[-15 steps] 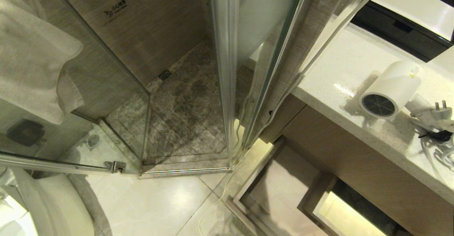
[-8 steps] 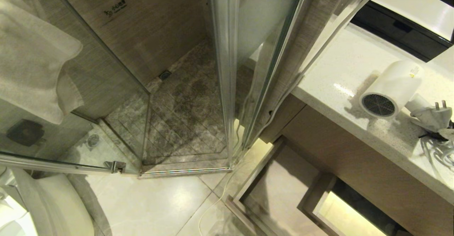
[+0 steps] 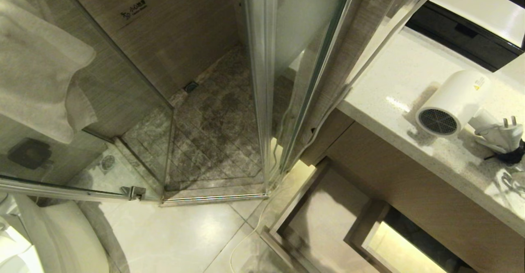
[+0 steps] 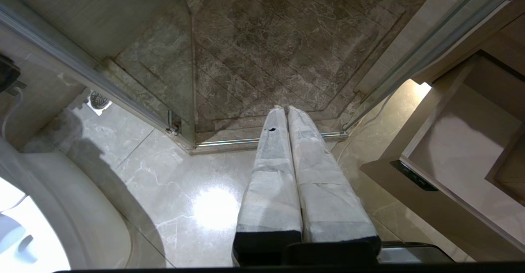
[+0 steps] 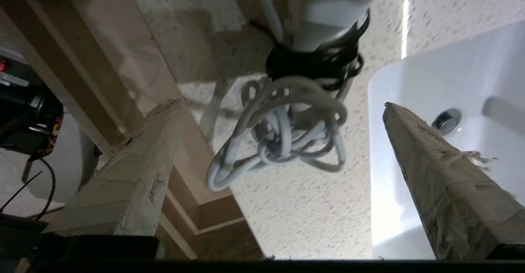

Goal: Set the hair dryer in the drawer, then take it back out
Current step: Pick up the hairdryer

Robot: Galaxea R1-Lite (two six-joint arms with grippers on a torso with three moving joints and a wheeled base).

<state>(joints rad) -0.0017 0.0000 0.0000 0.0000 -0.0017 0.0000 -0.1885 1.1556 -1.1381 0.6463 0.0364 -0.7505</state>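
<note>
Here the glass shower enclosure [image 3: 254, 84] fills the left and centre of the head view, with a white towel [image 3: 37, 59] hung at far left. To its right runs the speckled vanity countertop [image 3: 393, 80], and below it the drawer [image 3: 324, 219] stands pulled out, its tan floor bare around the rectangular cutout. The hair dryer [image 3: 455, 100] lies on its side on the countertop, grille toward the counter's front edge, the plug [image 3: 502, 135] just beside it. In the right wrist view the coiled white cord [image 5: 283, 141] rests on the counter next to the white basin [image 5: 451, 92]. The right gripper [image 5: 283, 113] hovers over the cord, jaws spread wide, gripping nothing. The left gripper [image 4: 287, 111] hangs over the floor tiles, fingers pressed together, empty
</note>
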